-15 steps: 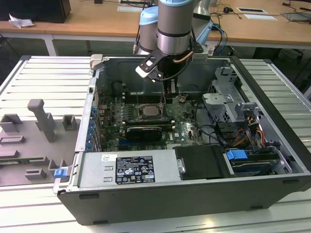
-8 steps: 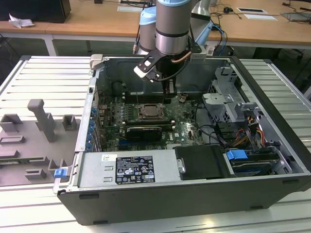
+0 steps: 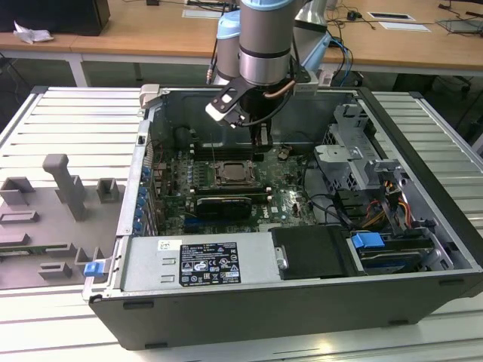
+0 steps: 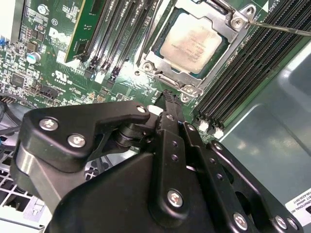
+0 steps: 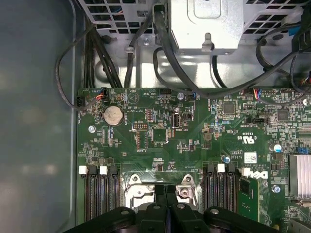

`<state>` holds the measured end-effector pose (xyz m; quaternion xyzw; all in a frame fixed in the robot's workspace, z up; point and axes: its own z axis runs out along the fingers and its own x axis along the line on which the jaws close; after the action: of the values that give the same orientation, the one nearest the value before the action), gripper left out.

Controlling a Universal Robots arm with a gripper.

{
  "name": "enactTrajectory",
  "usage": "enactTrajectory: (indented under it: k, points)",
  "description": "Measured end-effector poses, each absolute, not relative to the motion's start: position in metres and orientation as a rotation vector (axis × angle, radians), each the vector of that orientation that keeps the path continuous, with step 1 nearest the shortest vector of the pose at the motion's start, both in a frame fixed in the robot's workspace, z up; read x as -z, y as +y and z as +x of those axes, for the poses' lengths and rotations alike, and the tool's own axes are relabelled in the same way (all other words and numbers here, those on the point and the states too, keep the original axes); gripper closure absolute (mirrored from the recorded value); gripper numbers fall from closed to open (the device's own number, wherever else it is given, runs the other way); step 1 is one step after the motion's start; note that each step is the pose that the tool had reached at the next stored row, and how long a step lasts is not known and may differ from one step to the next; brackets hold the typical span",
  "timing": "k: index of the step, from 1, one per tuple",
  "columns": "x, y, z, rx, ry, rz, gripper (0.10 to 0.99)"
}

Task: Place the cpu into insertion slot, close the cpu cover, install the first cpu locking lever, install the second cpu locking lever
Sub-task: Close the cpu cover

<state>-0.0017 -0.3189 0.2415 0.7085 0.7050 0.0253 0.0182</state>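
Note:
The cpu [image 4: 194,41], with its pale metal top, lies in the insertion slot [image 3: 232,173] on the green board. The silver cpu cover [image 4: 154,60] lies flat around it, and the chip shows through its window. A thin metal locking lever [image 4: 282,29] sticks out from one corner of the socket across the black memory slots. My gripper [image 4: 167,97] hangs just above the board beside the socket, shut with nothing between its fingers. In the exterior view my gripper [image 3: 260,142] is a little behind the socket. In the first wrist view my gripper [image 5: 165,194] is over the socket's silver frame [image 5: 137,191].
The case walls [image 3: 143,173] box in the board. Black memory slots [image 4: 252,73] flank the socket. A long black expansion card [image 3: 223,205] lies in front of the socket. A drive cage [image 3: 355,162] and loose cables [image 5: 165,48] stand at the exterior view's right. A grey label-bearing box [image 3: 200,262] fills the near side.

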Motion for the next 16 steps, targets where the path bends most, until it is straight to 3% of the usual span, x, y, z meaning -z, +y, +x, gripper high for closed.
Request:
enactTrajectory:
  k: [16]
  points:
    - [-0.240, -0.319, -0.016, -0.079, 2.190, 2.200, 0.980]
